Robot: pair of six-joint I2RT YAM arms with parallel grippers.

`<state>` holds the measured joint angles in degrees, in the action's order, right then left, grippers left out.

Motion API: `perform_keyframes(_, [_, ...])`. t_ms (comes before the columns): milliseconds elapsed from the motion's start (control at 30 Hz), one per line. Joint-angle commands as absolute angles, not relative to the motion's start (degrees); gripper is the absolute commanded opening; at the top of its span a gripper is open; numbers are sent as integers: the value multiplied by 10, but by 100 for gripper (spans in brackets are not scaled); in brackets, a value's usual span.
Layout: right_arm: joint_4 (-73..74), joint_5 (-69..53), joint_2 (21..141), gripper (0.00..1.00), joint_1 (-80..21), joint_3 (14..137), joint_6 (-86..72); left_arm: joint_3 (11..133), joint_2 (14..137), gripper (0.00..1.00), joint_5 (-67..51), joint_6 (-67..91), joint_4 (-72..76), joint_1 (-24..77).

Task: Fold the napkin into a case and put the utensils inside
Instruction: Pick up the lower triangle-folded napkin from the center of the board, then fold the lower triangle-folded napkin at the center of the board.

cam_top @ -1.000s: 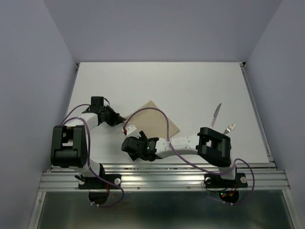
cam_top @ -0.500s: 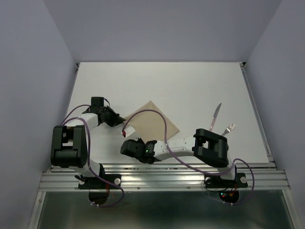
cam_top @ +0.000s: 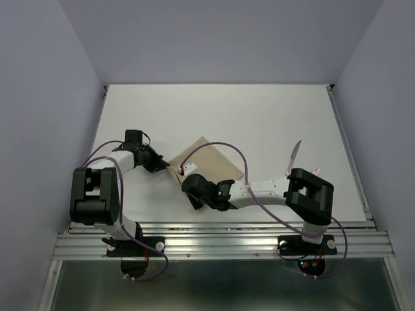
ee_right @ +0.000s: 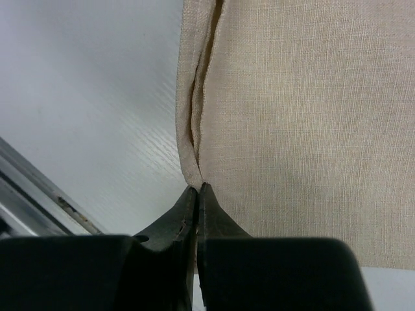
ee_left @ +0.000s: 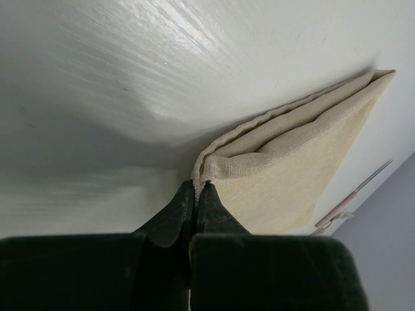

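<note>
Both end effectors pinch corners of the folded napkin

The left end effector (ee_left: 196, 188) is clamped together on a layered corner of the napkin (ee_left: 292, 175), right at its tips. The right end effector (ee_right: 196, 188) is likewise closed on another corner, and the cloth spreads away ahead of both. The napkin lies on the desk (cam_top: 259, 116) as a flat folded square, not yet a narrow case. The utensils (cam_top: 295, 154) lie well apart from it, out past the right end effector's arm. Each pinch sits at the very edge of the plies, so a pull may catch only some layers and splay the fold. Uneven motion between the two could skew the cloth or drag it, and a wide swing of the right arm might sweep the utensils.
</note>
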<state>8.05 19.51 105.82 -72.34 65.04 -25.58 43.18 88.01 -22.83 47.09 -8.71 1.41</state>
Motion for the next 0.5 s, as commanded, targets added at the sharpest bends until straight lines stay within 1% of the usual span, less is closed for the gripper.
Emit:
perform_keyframes(0, [15, 66, 1014, 1, -695, 630, -274, 458, 874, 0, -210, 450, -112, 15])
perform_keyframes(67, [7, 30, 1010, 1, -685, 623, -287, 462, 869, 0, -205, 446, -119, 15])
perform_keyframes(100, [0, -14, 1008, 1, -672, 620, -297, 465, 867, 0, -201, 441, -126, 15])
perform_keyframes(233, [-38, -112, 1004, 1, -644, 607, -321, 479, 859, 0, -192, 434, -141, 15])
perform_keyframes(267, [-46, -112, 1004, 1, -638, 604, -327, 482, 858, 0, -191, 433, -141, 16])
perform_keyframes(400, [-77, -196, 1007, 1, -602, 589, -365, 494, 849, 0, -175, 428, -157, 16])
perform_keyframes(467, [-97, -215, 1008, 1, -593, 578, -385, 497, 848, 0, -164, 423, -162, 16])
